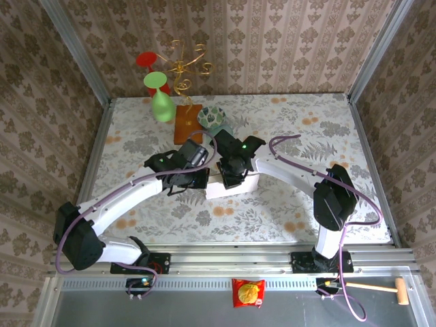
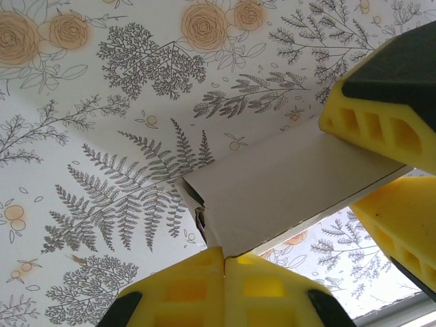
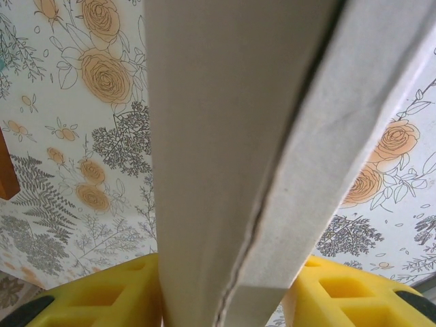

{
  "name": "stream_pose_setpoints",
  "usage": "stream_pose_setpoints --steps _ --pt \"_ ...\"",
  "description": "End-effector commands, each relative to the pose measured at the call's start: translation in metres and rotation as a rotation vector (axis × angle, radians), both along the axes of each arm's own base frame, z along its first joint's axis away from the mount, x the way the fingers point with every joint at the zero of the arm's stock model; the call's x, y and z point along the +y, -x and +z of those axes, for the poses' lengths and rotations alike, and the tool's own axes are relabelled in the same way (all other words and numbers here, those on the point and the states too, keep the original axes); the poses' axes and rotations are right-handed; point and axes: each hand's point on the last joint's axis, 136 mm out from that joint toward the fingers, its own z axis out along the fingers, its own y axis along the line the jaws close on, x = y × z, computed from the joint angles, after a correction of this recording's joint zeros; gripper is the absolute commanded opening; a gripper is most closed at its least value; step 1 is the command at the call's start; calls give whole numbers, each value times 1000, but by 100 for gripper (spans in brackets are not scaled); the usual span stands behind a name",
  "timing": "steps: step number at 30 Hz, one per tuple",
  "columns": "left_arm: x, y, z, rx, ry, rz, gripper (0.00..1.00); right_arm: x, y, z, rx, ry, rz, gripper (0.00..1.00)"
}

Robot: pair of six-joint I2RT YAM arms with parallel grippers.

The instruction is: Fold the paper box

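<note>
The paper box (image 1: pixel 238 187), pale grey-white cardboard, is held partly folded just above the flowered table (image 1: pixel 293 129) at its middle. My left gripper (image 1: pixel 201 176) comes in from the left. In the left wrist view its yellow fingers (image 2: pixel 184 286) are pressed together on the lower corner of a box flap (image 2: pixel 286 184). My right gripper (image 1: pixel 230 178) comes from the right and straddles the box. In the right wrist view its fingers (image 3: pixel 102 293) sit against both sides of the folded panels (image 3: pixel 231 136), which meet along a seam. The right gripper's yellow fingers (image 2: pixel 381 129) also clasp the flap's far end.
At the back left stand a green glass (image 1: pixel 161 102), a red glass (image 1: pixel 151 60) and a gold wire stand (image 1: pixel 182 68). A brown wooden board (image 1: pixel 187 122) and a teal patterned cup (image 1: pixel 213 117) lie just behind the grippers. A snack bag (image 1: pixel 248 293) and a wooden mallet (image 1: pixel 381 288) lie on the front ledge.
</note>
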Motion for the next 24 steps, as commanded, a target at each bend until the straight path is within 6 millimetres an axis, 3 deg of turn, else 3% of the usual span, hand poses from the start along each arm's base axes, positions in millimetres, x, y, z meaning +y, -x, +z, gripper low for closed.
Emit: stream_pose_setpoints --steps 1,24 --pt "4 4 7 33 23 24 0 -11 7 -12 88 -1 -223 47" --pt "10 -5 -6 74 134 120 0 -14 8 -15 91 -2 -218 47"
